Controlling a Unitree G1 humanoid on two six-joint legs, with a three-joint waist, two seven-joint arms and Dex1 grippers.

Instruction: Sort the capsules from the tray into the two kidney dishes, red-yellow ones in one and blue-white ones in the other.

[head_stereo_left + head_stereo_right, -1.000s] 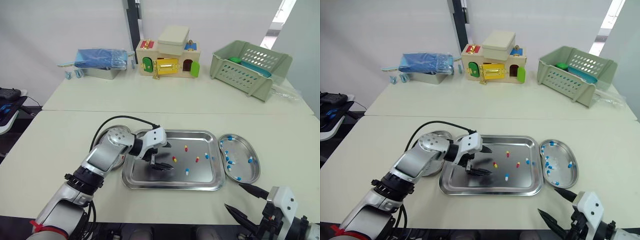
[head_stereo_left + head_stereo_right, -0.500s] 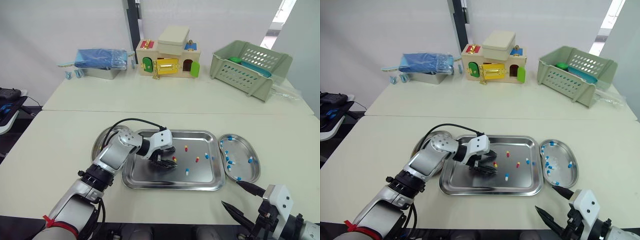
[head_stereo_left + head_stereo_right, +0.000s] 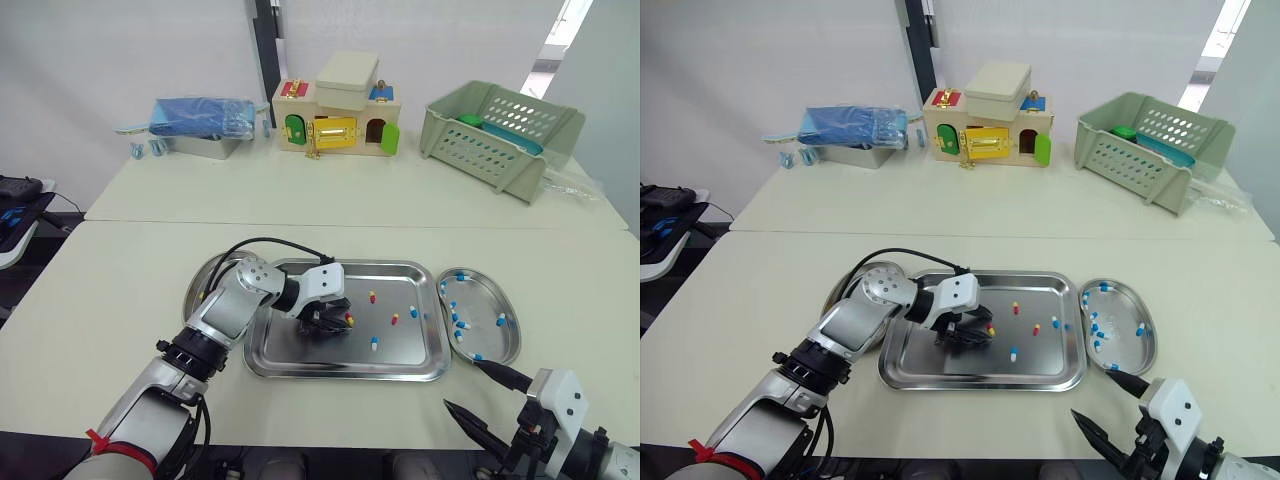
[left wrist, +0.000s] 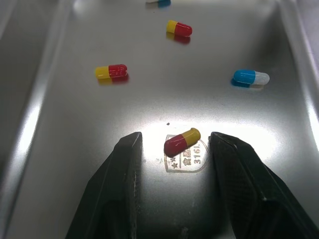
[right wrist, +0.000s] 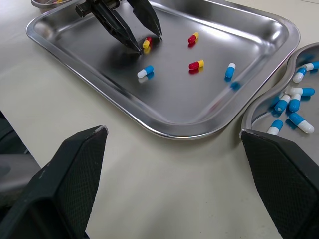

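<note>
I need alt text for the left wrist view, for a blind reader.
The left hand is open, its black fingers either side of a red-yellow capsule on the steel tray. Beyond lie two more red-yellow capsules and a blue-white capsule.

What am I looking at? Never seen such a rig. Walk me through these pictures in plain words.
This is a humanoid robot with two arms, each ending in a two-fingered claw. The two wide pictures come from cameras in its head, looking down over a table. The two close-ups come from cameras on its wrists, looking along the fingers. On the table a steel tray holds loose capsules, red-yellow and blue-white. A kidney dish sits each side: the left dish, and the right dish, holding blue-white ones. The left claw is open, low in the tray, one finger either side of a red-yellow capsule. The right claw hangs open nearer the robot, holding nothing.
</note>
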